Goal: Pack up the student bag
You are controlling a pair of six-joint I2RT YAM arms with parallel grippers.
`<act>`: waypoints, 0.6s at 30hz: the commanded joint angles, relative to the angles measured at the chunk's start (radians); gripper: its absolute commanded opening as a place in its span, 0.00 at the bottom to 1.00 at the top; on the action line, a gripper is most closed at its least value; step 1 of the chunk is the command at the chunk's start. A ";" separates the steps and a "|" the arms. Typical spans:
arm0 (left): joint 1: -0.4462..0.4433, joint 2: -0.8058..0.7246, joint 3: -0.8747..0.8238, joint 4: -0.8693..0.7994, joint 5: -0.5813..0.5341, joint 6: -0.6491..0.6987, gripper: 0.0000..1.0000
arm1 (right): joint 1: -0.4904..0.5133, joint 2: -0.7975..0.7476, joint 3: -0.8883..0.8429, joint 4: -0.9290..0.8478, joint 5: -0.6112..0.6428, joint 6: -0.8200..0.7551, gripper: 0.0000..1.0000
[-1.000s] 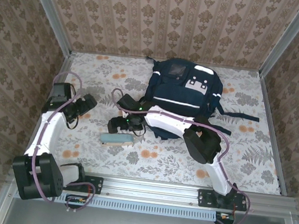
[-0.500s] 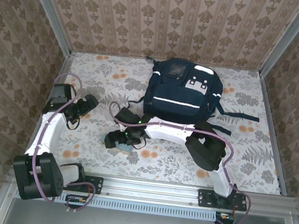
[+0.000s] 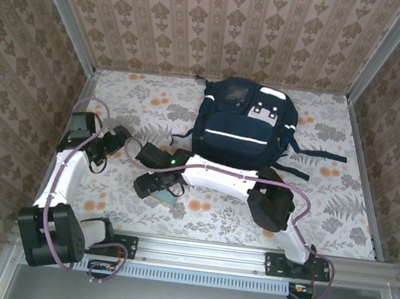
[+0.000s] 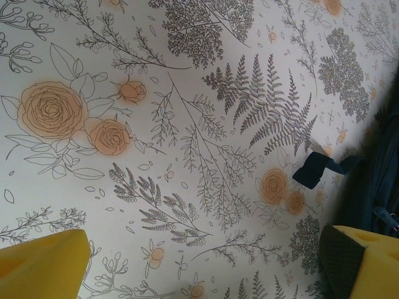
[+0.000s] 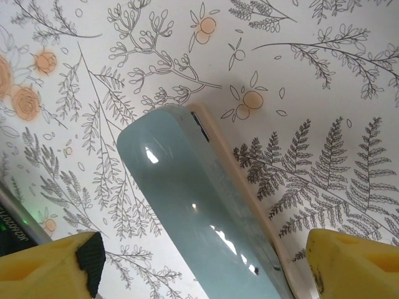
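Observation:
The student bag (image 3: 243,122), navy with white stripes, lies flat at the back middle of the floral table. A glossy teal pencil case (image 5: 199,205) with a pale base lies on the cloth in front of the bag. In the top view only its corner (image 3: 168,198) peeks out from under the arm. My right gripper (image 5: 206,274) is open and straddles the case, with a gap on each side of it. My left gripper (image 4: 206,268) is open over bare cloth at the left (image 3: 117,139), with nothing between its fingers. A strap end (image 4: 318,169) and the bag's dark edge (image 4: 381,180) lie to its right.
Wallpapered walls close the table in on three sides. A metal rail (image 3: 202,252) runs along the near edge. Dark bag straps (image 3: 316,155) trail to the right of the bag. The right arm's white link (image 3: 219,175) stretches across in front of the bag.
My right arm has swung left and forward, bringing its gripper up a little and over the teal case, which now is mostly covered in the top view. The left arm has stayed put.

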State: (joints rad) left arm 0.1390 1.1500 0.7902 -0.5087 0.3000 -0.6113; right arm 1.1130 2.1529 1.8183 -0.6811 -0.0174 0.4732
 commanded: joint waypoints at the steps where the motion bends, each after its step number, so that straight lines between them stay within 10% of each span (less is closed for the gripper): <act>1: 0.006 -0.017 -0.006 0.001 0.004 -0.018 0.97 | 0.005 0.059 0.039 -0.085 0.056 -0.045 0.85; 8: 0.005 -0.021 -0.002 -0.004 -0.001 -0.019 0.97 | 0.011 0.112 0.109 -0.133 0.049 -0.057 0.81; 18: 0.006 -0.044 0.001 -0.019 -0.011 -0.016 0.98 | 0.012 0.137 0.144 -0.140 0.047 -0.029 0.45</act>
State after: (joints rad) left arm 0.1390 1.1358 0.7902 -0.5095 0.2985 -0.6144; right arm 1.1183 2.2608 1.9320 -0.7868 0.0013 0.4393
